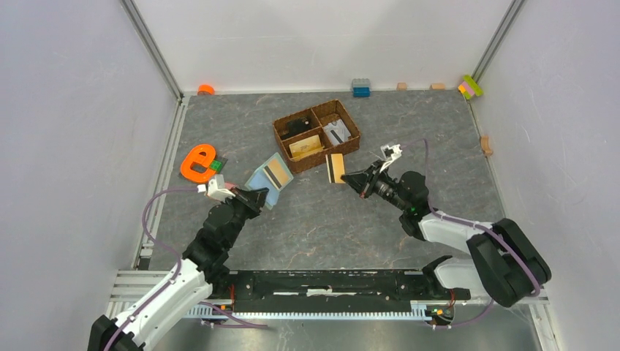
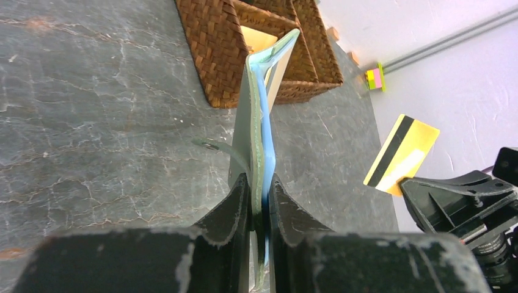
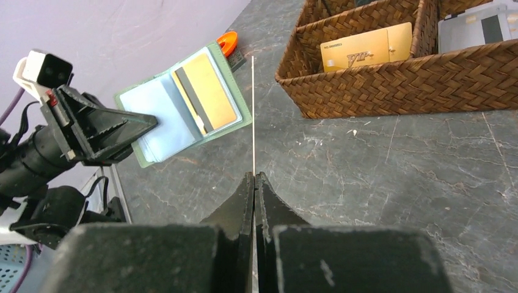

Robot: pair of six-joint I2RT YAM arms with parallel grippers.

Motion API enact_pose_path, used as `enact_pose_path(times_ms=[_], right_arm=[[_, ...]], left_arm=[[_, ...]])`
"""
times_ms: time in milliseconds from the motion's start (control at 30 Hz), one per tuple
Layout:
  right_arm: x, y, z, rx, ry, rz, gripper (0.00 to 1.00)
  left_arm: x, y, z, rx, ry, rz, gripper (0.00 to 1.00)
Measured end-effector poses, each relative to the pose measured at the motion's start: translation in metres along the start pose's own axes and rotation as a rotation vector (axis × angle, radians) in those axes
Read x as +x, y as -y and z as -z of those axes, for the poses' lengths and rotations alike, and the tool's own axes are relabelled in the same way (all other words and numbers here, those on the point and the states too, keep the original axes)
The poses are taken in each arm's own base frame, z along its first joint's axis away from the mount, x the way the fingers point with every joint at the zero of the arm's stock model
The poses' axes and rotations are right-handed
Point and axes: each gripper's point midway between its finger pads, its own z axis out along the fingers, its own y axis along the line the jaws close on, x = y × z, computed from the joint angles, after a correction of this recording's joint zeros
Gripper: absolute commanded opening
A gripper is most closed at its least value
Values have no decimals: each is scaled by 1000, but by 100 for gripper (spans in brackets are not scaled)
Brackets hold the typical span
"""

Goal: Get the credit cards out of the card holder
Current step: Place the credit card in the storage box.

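The card holder (image 1: pixel 260 180) hangs open above the table, sage-green outside and pale blue inside. My left gripper (image 1: pixel 256 195) is shut on its lower edge. In the left wrist view the holder (image 2: pixel 258 122) shows edge-on between the fingers. One tan-orange credit card (image 3: pixel 206 91) with a black stripe sits in a slot of the holder (image 3: pixel 160 113). My right gripper (image 1: pixel 349 176) is shut on a second credit card (image 1: pixel 335 168), yellow-tan with a black stripe, held free of the holder in front of the basket. That card (image 3: pixel 253 110) is a thin edge-on line in the right wrist view.
A brown wicker divided basket (image 1: pixel 352 139) stands behind both grippers, with a gold card (image 3: pixel 366 47) and a grey card (image 3: pixel 482 27) in its compartments. An orange letter-e shape (image 1: pixel 197 162) with a green block lies at the left. Small blocks (image 1: pixel 360 88) line the back wall.
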Motion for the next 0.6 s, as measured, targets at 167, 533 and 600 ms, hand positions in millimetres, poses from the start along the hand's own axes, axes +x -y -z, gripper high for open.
enact_pose_path(times_ms=[167,533,600], right_arm=[[-10,0,-31,-2,-40,57,0],[-60,20,-101,90,-122,456,0],[-52,28,-113,112,-182,528,0]], left_arm=[[-8,-8,3,-40,42,22,2],[-20,-6,10,-34,93,33,2],[-20,-6,11,-34,93,33,2]])
